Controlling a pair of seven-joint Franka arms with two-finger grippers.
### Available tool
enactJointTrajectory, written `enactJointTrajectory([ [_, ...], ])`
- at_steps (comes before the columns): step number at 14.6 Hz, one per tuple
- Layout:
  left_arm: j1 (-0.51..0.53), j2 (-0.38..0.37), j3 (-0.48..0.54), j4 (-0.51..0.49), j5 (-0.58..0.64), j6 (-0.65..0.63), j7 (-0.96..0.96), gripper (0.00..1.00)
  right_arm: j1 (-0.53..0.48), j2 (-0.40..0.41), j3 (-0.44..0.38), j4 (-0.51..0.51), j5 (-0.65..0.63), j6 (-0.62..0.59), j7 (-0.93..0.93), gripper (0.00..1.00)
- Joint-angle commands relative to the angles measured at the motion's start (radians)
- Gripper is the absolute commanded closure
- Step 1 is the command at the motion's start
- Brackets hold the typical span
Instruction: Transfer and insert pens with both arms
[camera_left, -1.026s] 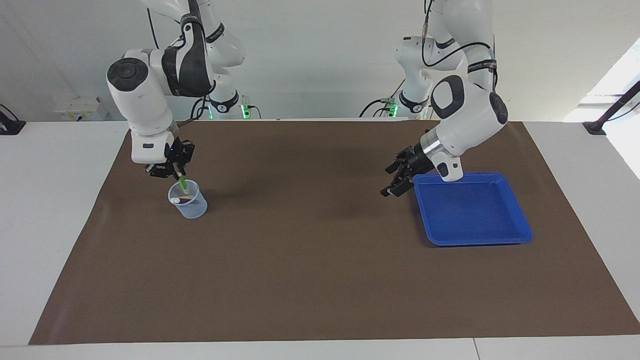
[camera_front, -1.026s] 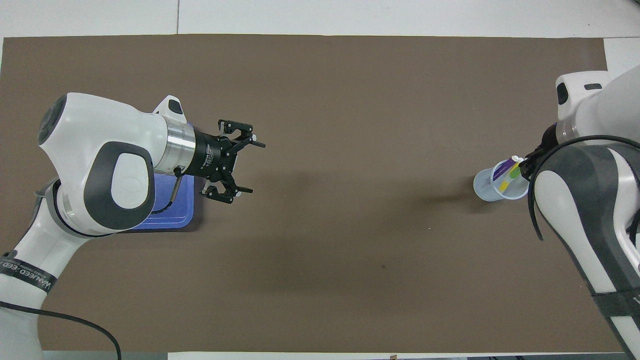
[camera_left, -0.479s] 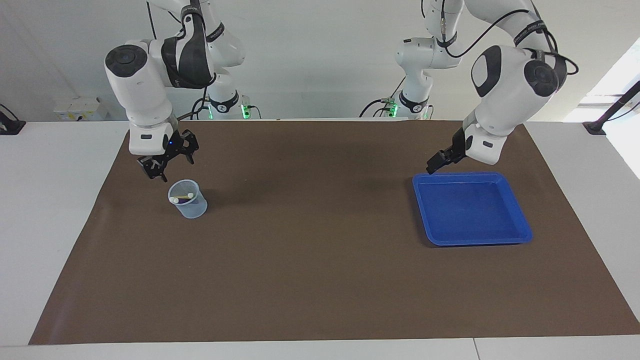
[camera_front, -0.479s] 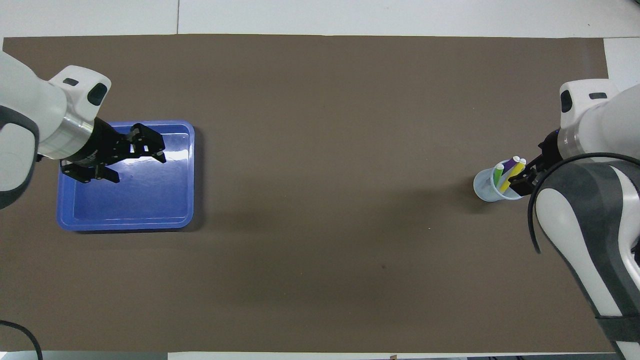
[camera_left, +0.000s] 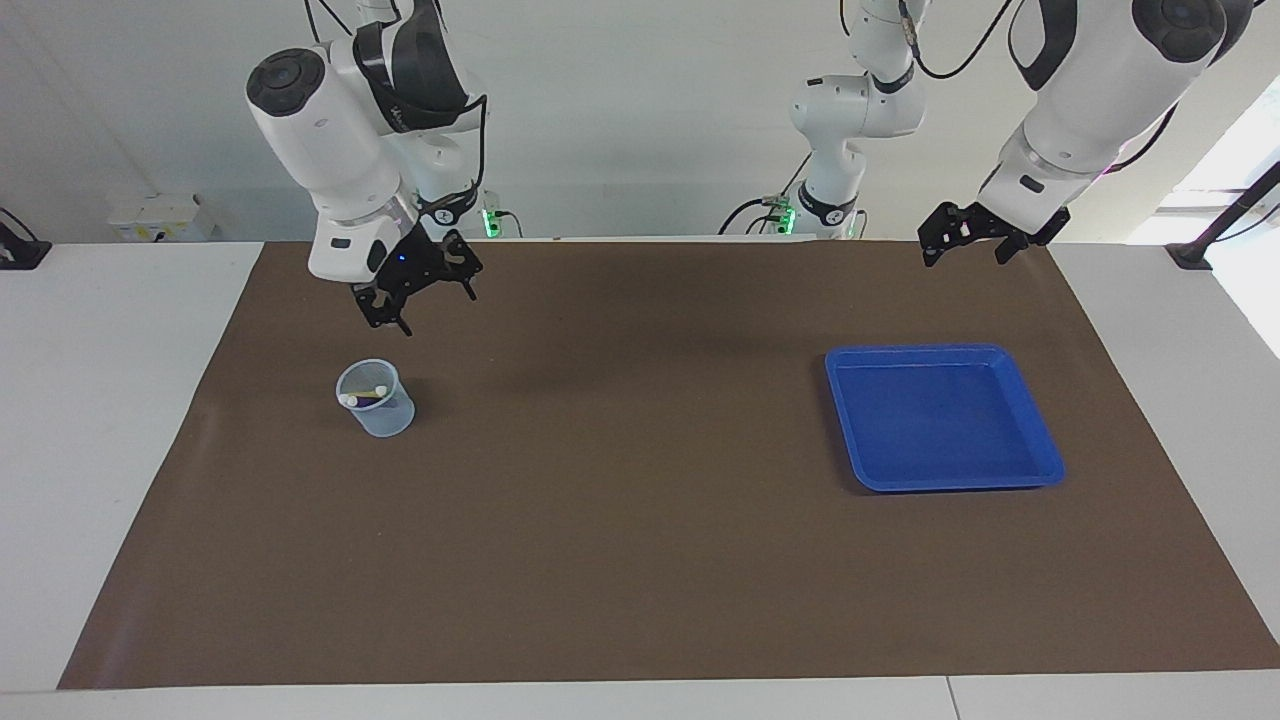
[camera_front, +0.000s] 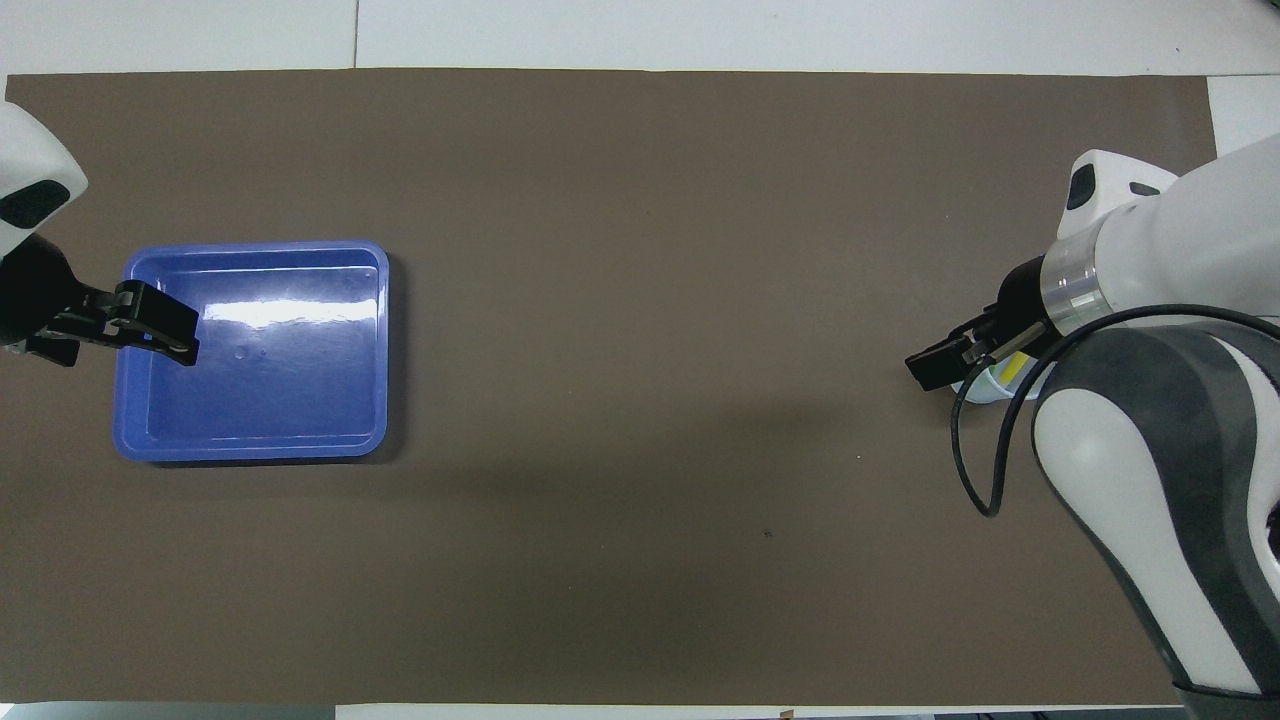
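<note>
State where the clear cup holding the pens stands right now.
In the facing view, the cup stands on the brown mat at the right arm's end, below the raised right gripper.

The cup (camera_left: 375, 398) holding pens (camera_left: 364, 396) sits at nine o'clock in the facing view, the tray (camera_left: 1040, 455) at three.

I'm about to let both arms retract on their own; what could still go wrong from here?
1. The right gripper hangs open and raised beside the clear cup; a low sweep on retract could tip this light cup and spill the pens.
2. The pens lean against the rim rather than standing upright, so a jolt may topple them.
3. The left gripper, open and empty, is raised clear of the blue tray; little risk there.
</note>
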Motion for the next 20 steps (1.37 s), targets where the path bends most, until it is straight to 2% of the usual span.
enactJointTrajectory([
  [1,0.006,-0.064,0.0,-0.101,0.021,0.015,0.065,0.0,-0.046,-0.006,-0.015,0.033,-0.019,-0.064,0.011,0.0],
  [4,0.035,-0.079,-0.003,-0.168,-0.002,0.15,-0.024,0.0,-0.091,0.0,-0.013,0.137,-0.169,-0.213,0.027,0.0],
  [8,0.031,-0.05,0.0,-0.168,-0.028,0.25,-0.046,0.0,-0.169,-0.017,-0.013,0.114,-0.209,-0.223,0.093,0.0],
  [10,0.029,-0.042,-0.003,-0.139,-0.03,0.235,-0.049,0.0,-0.178,-0.012,-0.012,0.106,-0.197,-0.22,0.095,0.0],
  [12,0.028,-0.015,-0.01,-0.082,-0.033,0.172,-0.056,0.0,-0.168,0.001,-0.015,0.151,-0.198,-0.236,0.095,0.0],
  [13,0.032,-0.01,-0.011,-0.067,-0.036,0.152,-0.058,0.0,-0.15,-0.024,-0.029,0.139,-0.197,-0.238,0.095,0.0],
  [15,0.035,-0.013,-0.01,-0.074,-0.065,0.158,-0.059,0.0,-0.032,-0.035,-0.155,0.134,-0.192,-0.27,0.096,0.0],
  [16,0.035,-0.013,-0.01,-0.076,-0.064,0.158,-0.059,0.0,-0.018,-0.043,-0.168,0.132,-0.177,-0.284,0.104,0.0],
  [18,0.035,-0.015,-0.008,-0.076,-0.062,0.155,-0.059,0.0,-0.014,-0.075,-0.164,0.126,-0.169,-0.272,0.135,0.0],
  [20,0.032,-0.015,-0.005,-0.076,-0.061,0.153,-0.059,0.0,-0.017,-0.072,-0.158,0.131,-0.169,-0.246,0.147,0.0],
])
